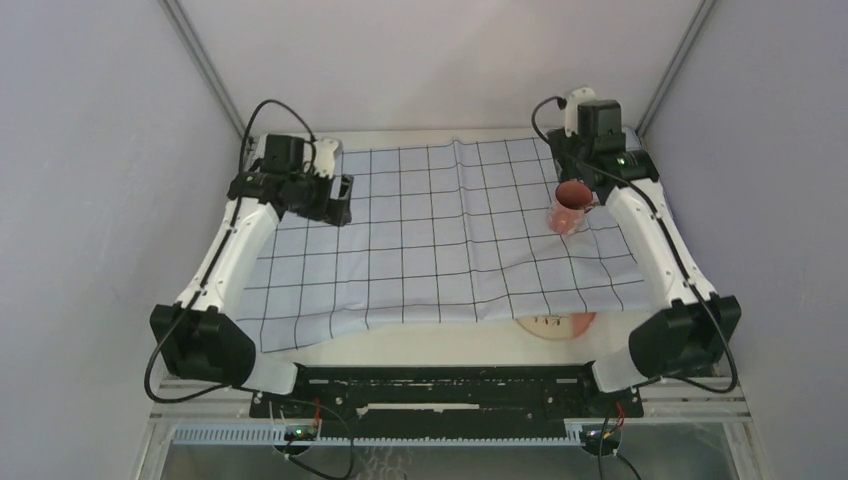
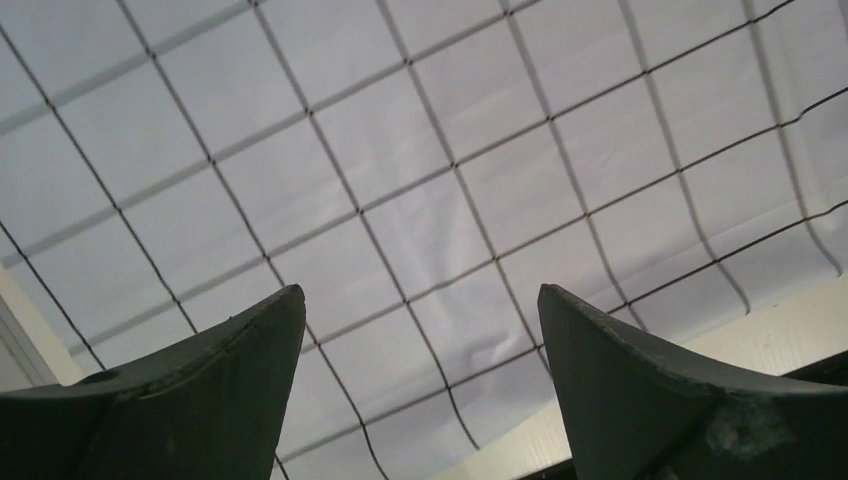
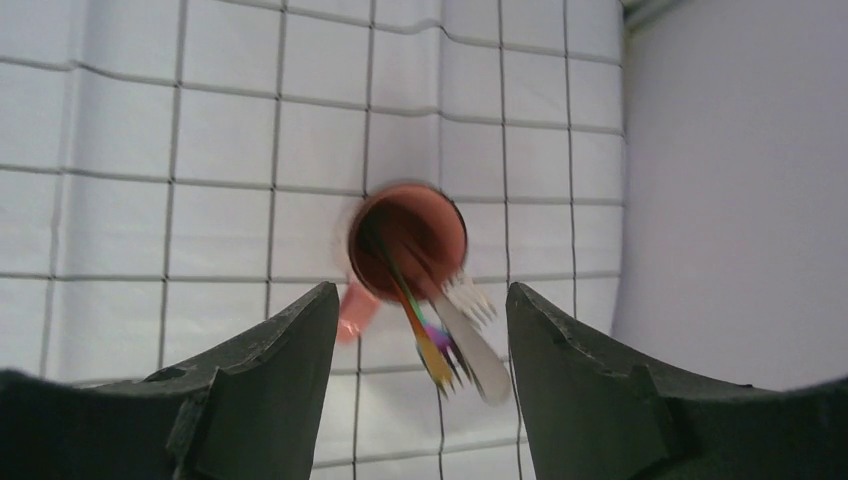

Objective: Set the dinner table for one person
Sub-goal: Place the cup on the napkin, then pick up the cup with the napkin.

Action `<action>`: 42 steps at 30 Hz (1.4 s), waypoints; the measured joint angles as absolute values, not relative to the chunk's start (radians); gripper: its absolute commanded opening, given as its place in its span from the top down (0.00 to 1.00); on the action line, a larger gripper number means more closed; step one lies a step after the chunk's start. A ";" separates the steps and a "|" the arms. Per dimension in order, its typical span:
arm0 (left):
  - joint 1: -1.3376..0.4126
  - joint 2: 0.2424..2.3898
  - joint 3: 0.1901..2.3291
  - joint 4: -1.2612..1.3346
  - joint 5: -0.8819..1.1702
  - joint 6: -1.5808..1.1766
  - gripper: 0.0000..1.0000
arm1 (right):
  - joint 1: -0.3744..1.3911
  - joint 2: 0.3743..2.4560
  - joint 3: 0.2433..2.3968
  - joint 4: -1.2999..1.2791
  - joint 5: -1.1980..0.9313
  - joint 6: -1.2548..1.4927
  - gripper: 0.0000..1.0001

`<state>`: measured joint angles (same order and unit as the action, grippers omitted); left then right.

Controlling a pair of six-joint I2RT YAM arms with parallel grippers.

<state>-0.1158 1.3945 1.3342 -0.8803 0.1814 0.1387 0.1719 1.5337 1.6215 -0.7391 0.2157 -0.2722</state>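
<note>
Left claw (image 2: 420, 290), right claw (image 3: 422, 287) agape, empty; mug (image 3: 408, 235) with forks (image 3: 478, 345) beneath right; cloth (image 1: 440, 230) overlaps plate (image 1: 557, 326).

I see a pale-blue cloth (image 1: 440, 240) with a black grid, spread out and slightly rumpled along its near edge. On its far right part a terracotta mug (image 1: 571, 207) stands upright, its handle a lighter pink. From above I make out cutlery leaning inside it: a silvery fork (image 3: 475, 335) and a rainbow-tinted utensil (image 3: 425, 340), both blurred. A pale plate (image 1: 555, 327) with an orange-red patch pokes out from under the cloth's near edge.
</note>
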 measured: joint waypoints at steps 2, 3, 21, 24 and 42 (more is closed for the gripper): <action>-0.171 1.444 1.423 -0.875 0.175 0.139 0.10 | 0.162 1.457 1.528 -0.731 0.252 -0.274 0.29; -0.200 1.478 1.472 -0.869 0.169 0.138 0.10 | 0.153 1.415 1.477 -0.728 0.268 -0.271 0.30; -0.364 1.827 1.792 -0.913 0.159 0.105 0.10 | -0.274 0.893 0.942 -0.788 0.158 -0.308 0.30; -0.405 1.849 1.885 -0.937 0.146 0.113 0.10 | -0.308 0.927 0.894 -0.796 0.122 -0.326 0.31; -0.626 2.102 2.199 -0.987 0.195 0.190 0.07 | -0.546 0.937 0.791 -0.718 -0.054 -0.398 0.31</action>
<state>-0.6258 2.1021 2.1986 -0.9871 0.1951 0.1898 -0.5461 0.9367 0.7914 -0.7177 -0.0540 -0.3985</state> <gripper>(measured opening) 0.911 0.691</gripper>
